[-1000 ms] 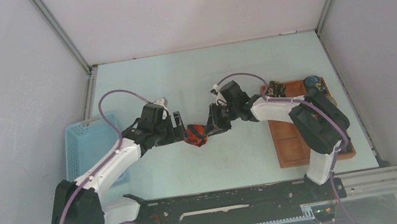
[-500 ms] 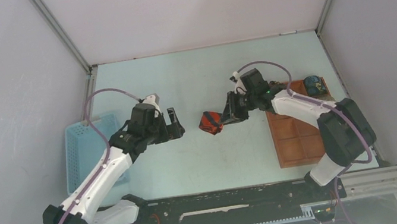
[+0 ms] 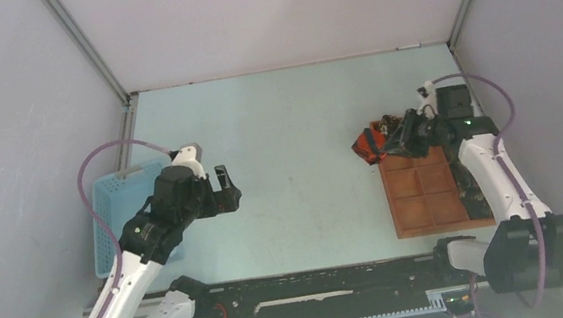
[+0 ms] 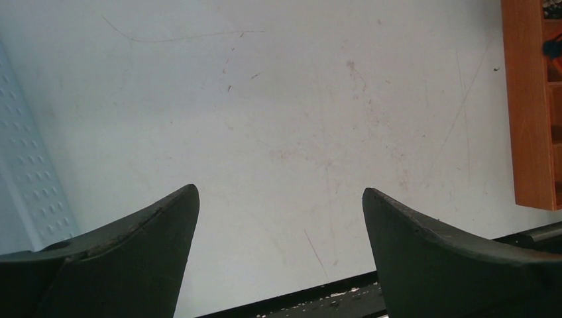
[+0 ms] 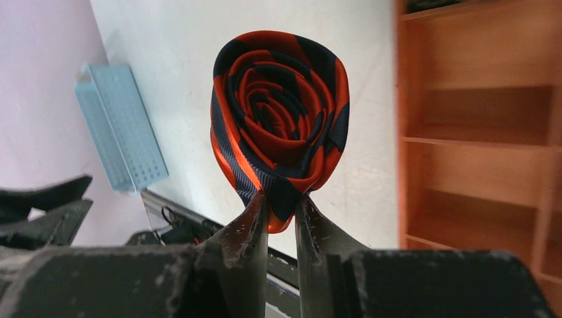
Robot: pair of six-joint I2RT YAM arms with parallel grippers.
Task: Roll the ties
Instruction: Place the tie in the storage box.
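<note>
Presently, tabletop (image 3: 298, 122): pale, scuffed surface carrying all items.
Tray (image 3: 390, 201): brown, compartmented, on the robot's right side; the near compartments look unfilled in the overhead view.
Basket (image 3: 111, 211): light blue, at the left edge, well apart from the tray.
Left arm: held over the tabletop beside the basket; left gripper (image 4: 278, 199) has its fingers spread wide with nothing between them.
Right arm: reaching along the tray's far end; right gripper (image 5: 281, 199) has its fingers clenched on the tie's outer wraps.
Tie (image 5: 281, 112): red-orange and black, fully coiled, held off the tabletop.
Key relation: the tie (image 3: 367, 145) hangs just outside the tray's far left corner, with the compartments to its right.
Roll axis: spiral face turned toward the wrist camera.
Nearer arm: right, by a wide margin.
Judgement: placing calls for a short shift rightward over a compartment.
</note>
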